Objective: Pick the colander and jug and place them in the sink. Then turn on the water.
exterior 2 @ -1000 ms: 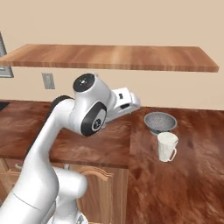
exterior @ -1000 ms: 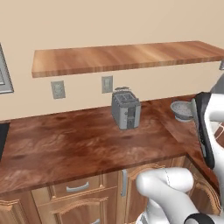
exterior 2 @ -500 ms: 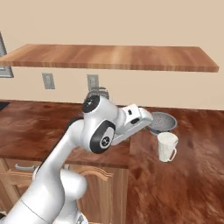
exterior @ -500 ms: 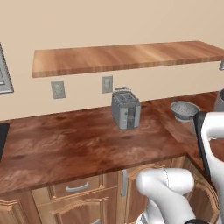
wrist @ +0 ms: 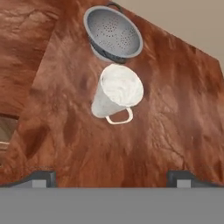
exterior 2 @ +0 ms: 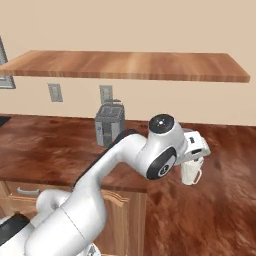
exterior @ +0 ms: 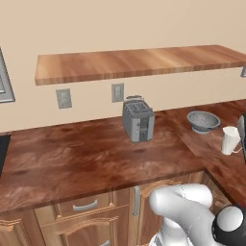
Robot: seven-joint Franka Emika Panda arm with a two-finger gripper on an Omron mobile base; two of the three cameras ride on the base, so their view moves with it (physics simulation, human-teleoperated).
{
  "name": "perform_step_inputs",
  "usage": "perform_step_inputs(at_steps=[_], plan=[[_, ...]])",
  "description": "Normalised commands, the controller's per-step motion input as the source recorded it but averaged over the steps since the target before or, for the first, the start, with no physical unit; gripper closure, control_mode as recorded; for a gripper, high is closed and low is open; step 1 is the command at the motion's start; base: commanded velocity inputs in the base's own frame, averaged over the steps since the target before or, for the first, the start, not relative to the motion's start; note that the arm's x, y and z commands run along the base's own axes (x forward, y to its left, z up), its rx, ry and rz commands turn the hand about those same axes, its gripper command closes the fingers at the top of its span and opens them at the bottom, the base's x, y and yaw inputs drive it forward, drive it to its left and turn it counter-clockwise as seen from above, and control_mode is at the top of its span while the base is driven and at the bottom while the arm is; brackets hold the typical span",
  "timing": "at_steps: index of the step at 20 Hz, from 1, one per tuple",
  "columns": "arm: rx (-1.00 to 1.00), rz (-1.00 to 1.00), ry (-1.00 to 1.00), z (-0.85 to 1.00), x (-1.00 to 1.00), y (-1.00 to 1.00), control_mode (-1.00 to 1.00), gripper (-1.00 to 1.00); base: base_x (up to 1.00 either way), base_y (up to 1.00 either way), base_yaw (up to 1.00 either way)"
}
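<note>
The grey perforated colander [wrist: 113, 33] sits on the brown wooden counter [wrist: 175, 113], and the white jug [wrist: 117, 92] stands just in front of it with its loop handle turned toward the camera. Both also show at the right end of the counter: colander [exterior: 203, 120], jug [exterior: 229, 140]. My gripper [wrist: 113, 178] hovers above the counter a little short of the jug, open, with nothing between its dark fingertips [wrist: 41, 178]. From the right base, the hand [exterior 2: 196, 155] covers the top of the jug [exterior 2: 190, 174] and hides the colander. The sink and the water are out of view.
A boxy grey toaster [exterior: 138, 120] stands near the wall left of the colander. A long wooden shelf [exterior: 134, 62] hangs above the counter, with two wall outlets [exterior: 117, 92] below it. Cabinet drawers [exterior: 86, 206] run under the counter's front edge.
The arm has swung down and to the right, carrying the hand from near the toaster to just over the jug. The jaws stayed open. Colander and jug have not moved.
</note>
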Motion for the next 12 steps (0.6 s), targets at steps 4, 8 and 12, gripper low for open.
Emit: perform_step_inputs(at_steps=[4,8,12], plan=[[0.32,0.03,0.11,-0.12,0.62,-0.21,-1.00,-1.00,0.00,0.00,0.00],[0.27,0.09,0.10,-0.35,0.34,-0.32,-1.00,-1.00,0.00,0.00,0.00],[0.21,0.16,0.03,-0.56,0.05,-0.52,-1.00,-1.00,0.00,0.00,0.00]])
